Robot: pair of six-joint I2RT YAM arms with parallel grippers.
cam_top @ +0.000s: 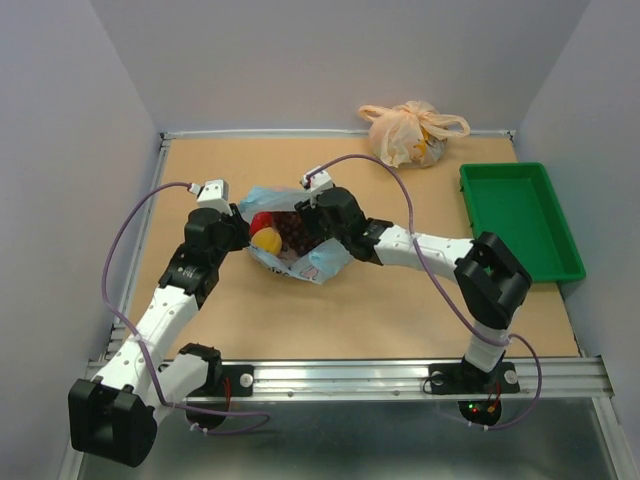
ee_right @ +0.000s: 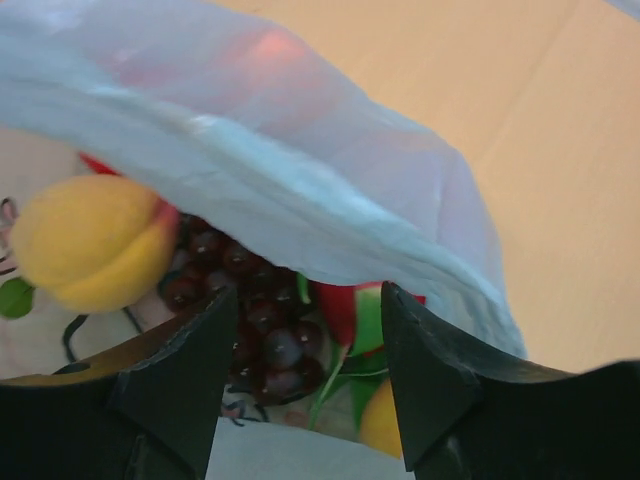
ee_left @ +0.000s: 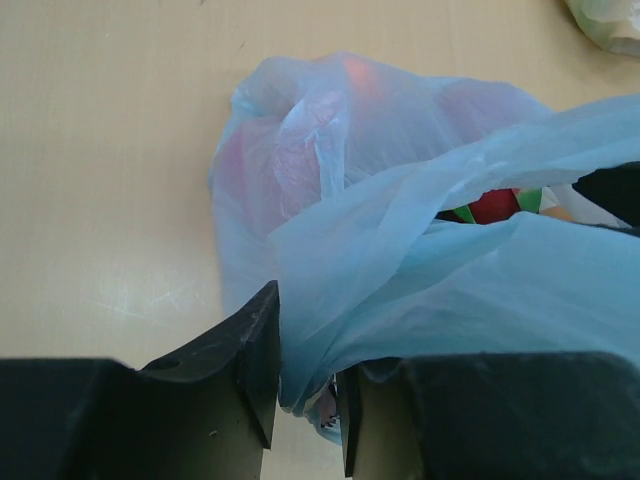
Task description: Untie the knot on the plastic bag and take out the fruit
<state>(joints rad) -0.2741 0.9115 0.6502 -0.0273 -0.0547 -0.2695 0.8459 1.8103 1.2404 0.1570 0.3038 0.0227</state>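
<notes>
left fingers [ee_left: 245, 365]: pressed together on a fold of the plastic bag [ee_left: 420, 260] at its near-left edge. You can see blue film pinched in the narrow gap, so that side has a decent hold.
plastic bag: sits mid-worktop [cam_top: 400, 320] between the two arms, lying slumped with its mouth gaping upward.
knot: can't find one anywhere on the blue bag. With the rim loose and open like that, I'd call the untying part done.
fruit: all of it looks to be inside the bag, with none lying out on the worktop. Through the mouth there's a yellow fruit [ee_right: 90, 240], a grape bunch [ee_right: 270, 330] and the red-and-green dragon fruit [ee_left: 495, 205]. Another yellowish one peeks out lower down.
right fingers [ee_right: 190, 370]: spread wide and holding nothing, right at the far-right side of the mouth, with the grapes showing between them. A band of the bag's rim stretches across just beyond them.
progress: roughly halfway I reckon. Bag's open, but every piece has yet to come out.
green tray [cam_top: 515, 215]: off to the right with nothing in it. Probably the drop spot, just guessing.
peach-orange bag [cam_top: 405, 135]: at the far edge, handles tied, not part of this job.
</notes>
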